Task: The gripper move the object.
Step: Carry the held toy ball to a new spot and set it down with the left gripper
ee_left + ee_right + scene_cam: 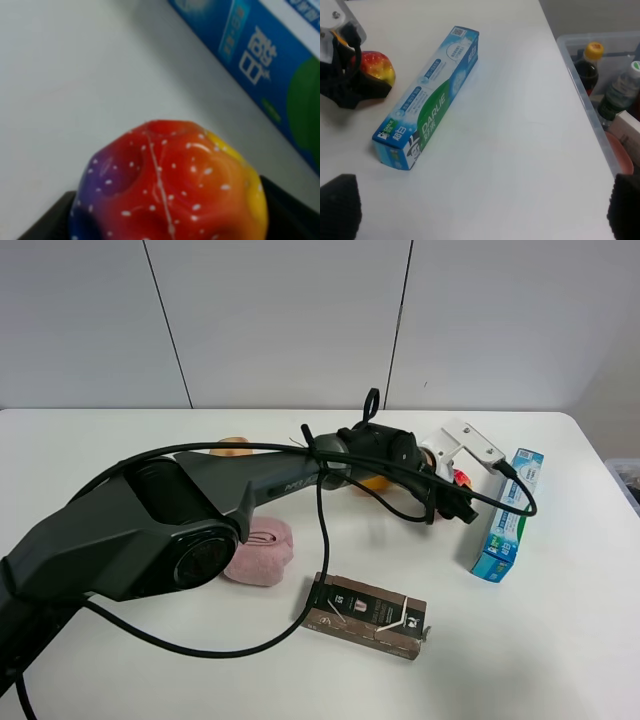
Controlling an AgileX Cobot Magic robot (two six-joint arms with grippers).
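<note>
Holding the ball (170, 185) between them, our left fingers (47, 222) are closed against its sides, with the toothpaste box (505, 520) just beside. We judge two risks: the rounded, dimpled surface could squirt out of the grip, and swinging towards the box could knock it along the table (560, 640).

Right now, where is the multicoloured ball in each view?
Exterior high: ball right of centre, mostly hidden by the left tool.
Left wrist: ball fills the foreground, close up.
Right wrist: ball far off, held in the left tool.
Shared landmark: blue toothpaste box beside it.
</note>
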